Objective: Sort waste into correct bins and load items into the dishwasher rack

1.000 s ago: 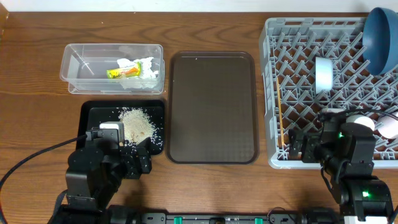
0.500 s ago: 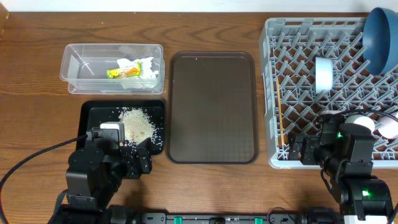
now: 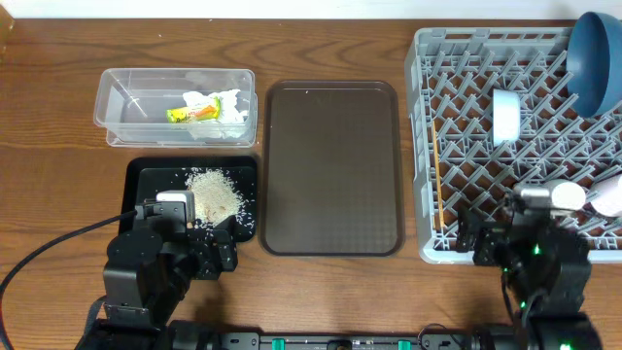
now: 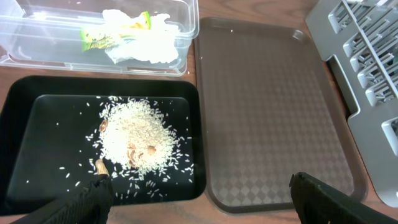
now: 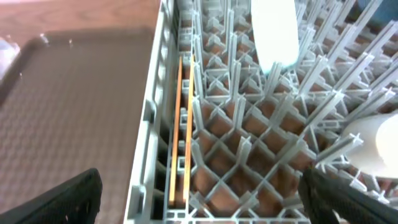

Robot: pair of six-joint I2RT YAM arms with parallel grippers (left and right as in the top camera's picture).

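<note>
The clear tub (image 3: 121,107) holds the white napkin (image 3: 229,105) and yellow-green wrapper (image 3: 190,113). The black tray (image 3: 146,185) holds a pile of rice (image 3: 212,192). The grey rack (image 3: 466,58) holds the dark blue plate (image 3: 595,56) upright, the light blue bowl (image 3: 505,115), a cream cup (image 3: 567,195), a pink cup (image 3: 609,199) and the chopsticks (image 3: 439,180) along its left wall. My left gripper (image 4: 199,208) is open and empty over the black tray's near edge. My right gripper (image 5: 199,202) is open and empty above the rack's front left corner, near the chopsticks (image 5: 180,124).
The brown serving tray (image 3: 332,165) lies between the bins and the rack, with nothing on it. It also shows in the left wrist view (image 4: 267,106). The rack's lattice wall (image 5: 149,124) stands beside it. Stray rice grains are scattered inside the black tray (image 4: 37,124).
My right arm has turned a little, almost in place. The left arm and all the objects have stayed put.
</note>
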